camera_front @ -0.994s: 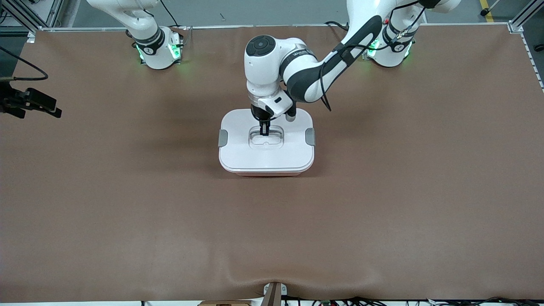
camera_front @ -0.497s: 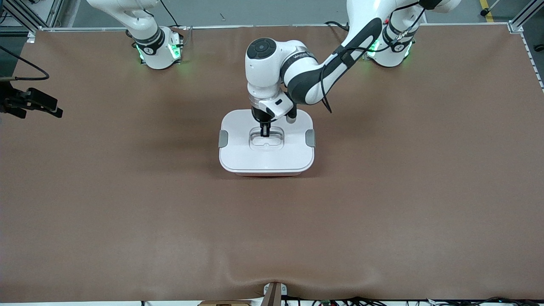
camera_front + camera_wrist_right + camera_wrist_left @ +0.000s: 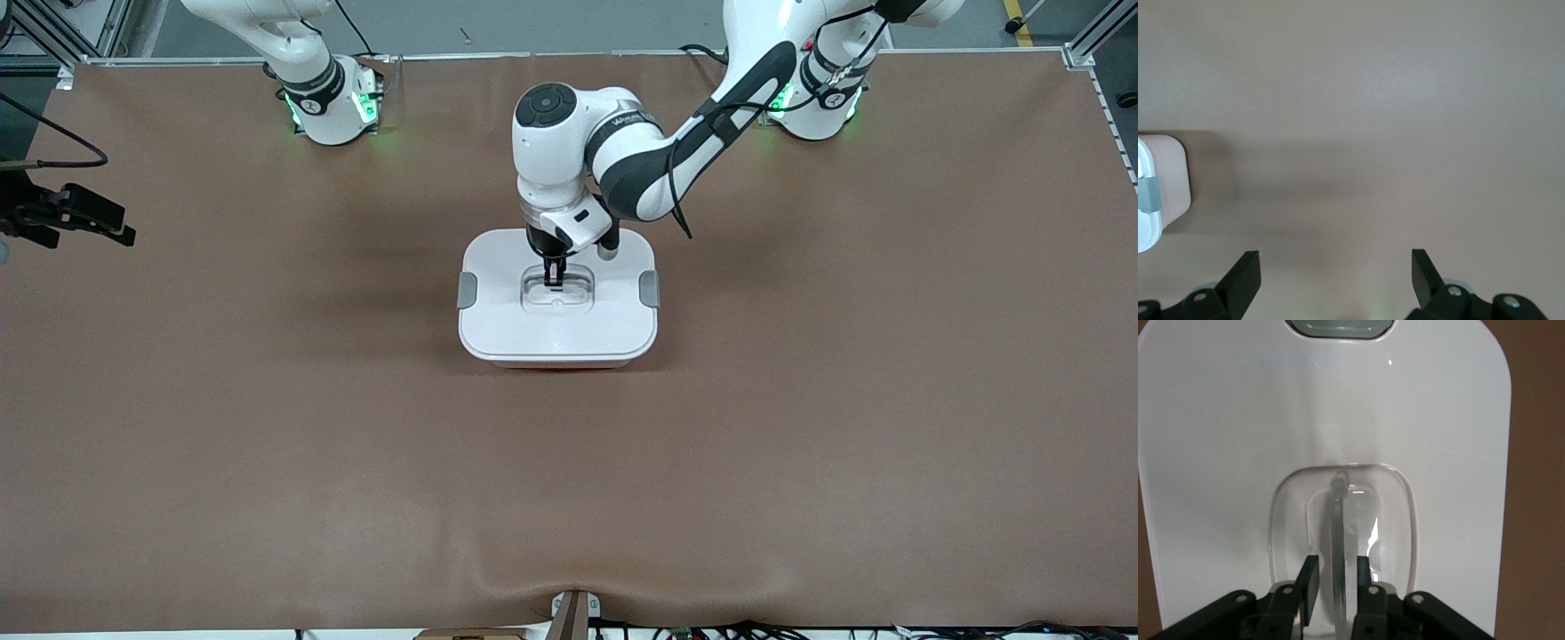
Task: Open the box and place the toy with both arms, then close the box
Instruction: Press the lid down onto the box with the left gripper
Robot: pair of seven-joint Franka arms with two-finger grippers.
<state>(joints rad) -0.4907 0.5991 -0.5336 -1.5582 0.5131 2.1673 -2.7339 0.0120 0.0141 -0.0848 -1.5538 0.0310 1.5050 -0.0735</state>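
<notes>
The box point(image 3: 558, 331) stands at the middle of the table with its white lid on and both grey clips point(image 3: 467, 290) at its ends. The toy is out of view. My left gripper point(image 3: 552, 281) points down into the lid's recessed centre. In the left wrist view its fingers point(image 3: 1309, 583) stand either side of the clear handle point(image 3: 1336, 520) with a small gap on each side, so the gripper point(image 3: 1337, 577) is slightly open. My right gripper point(image 3: 89, 222) hangs open and empty over the table's edge at the right arm's end, its fingers point(image 3: 1245, 273) wide apart.
The brown table point(image 3: 800, 427) carries only the box. One end of the box point(image 3: 1165, 180) with one grey clip point(image 3: 1146, 193) shows at the edge of the right wrist view. A small mount point(image 3: 572, 613) sits at the table's near edge.
The left arm has shifted very slightly over the lid, with its fingers still at the handle. The right gripper has drifted a little. The box has not moved.
</notes>
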